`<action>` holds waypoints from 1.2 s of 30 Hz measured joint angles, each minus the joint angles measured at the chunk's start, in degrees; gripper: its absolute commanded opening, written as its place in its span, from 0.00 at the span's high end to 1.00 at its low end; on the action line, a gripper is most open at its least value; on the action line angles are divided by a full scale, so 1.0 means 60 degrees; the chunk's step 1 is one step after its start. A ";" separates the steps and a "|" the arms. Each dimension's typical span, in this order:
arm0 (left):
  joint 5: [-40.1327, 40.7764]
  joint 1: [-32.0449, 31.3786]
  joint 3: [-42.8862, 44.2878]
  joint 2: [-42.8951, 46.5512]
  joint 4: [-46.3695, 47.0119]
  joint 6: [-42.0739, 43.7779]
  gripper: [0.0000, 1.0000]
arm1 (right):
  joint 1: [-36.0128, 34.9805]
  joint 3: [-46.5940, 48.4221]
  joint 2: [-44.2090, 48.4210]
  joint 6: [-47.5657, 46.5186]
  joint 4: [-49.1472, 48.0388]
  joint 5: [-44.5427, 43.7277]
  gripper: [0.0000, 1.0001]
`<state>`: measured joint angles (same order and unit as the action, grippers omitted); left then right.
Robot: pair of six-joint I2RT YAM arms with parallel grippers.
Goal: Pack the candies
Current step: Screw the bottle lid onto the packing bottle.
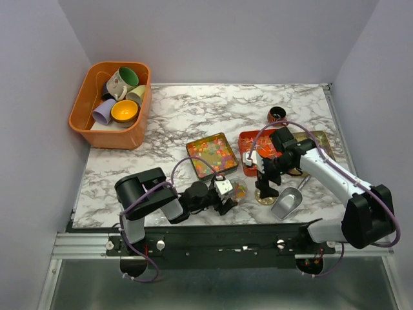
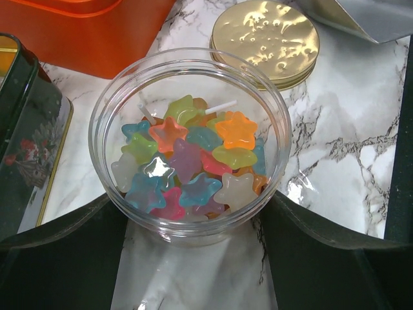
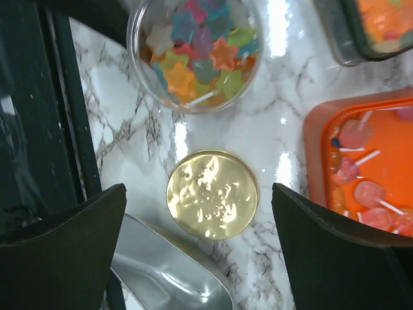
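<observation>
A clear round jar (image 2: 187,64) holds several star-shaped candies (image 2: 187,158) in orange, yellow, blue and pink. My left gripper (image 2: 191,203) is shut on the jar's sides, low on the table; from above the gripper (image 1: 230,196) and jar (image 1: 239,189) sit near the front edge. More candies (image 1: 211,154) fill a square tin. My right gripper (image 3: 201,255) is open, hovering over the flat gold lid (image 3: 211,194), which lies between its fingers without touching them. It shows from above (image 1: 266,183) just right of the jar (image 3: 197,51).
A metal scoop (image 3: 171,274) lies beside the lid. An orange tray (image 3: 316,148) with lollipops is to the right. The dark tin (image 2: 29,148) stands left of the jar. An orange bin (image 1: 80,103) of mugs is back left; a small dark cup (image 1: 276,114) is behind the tray.
</observation>
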<state>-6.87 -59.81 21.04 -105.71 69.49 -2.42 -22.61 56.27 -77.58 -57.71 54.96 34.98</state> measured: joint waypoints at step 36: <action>0.0474 -0.0368 -0.0044 -0.0226 0.0353 0.0007 0.28 | -0.0597 -0.2419 -0.0572 -0.1778 -0.2157 -0.2204 0.16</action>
<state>-4.03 -62.02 20.78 -107.07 71.61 -2.37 -26.20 41.76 -81.01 -68.38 42.02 21.76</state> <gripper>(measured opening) 0.818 0.897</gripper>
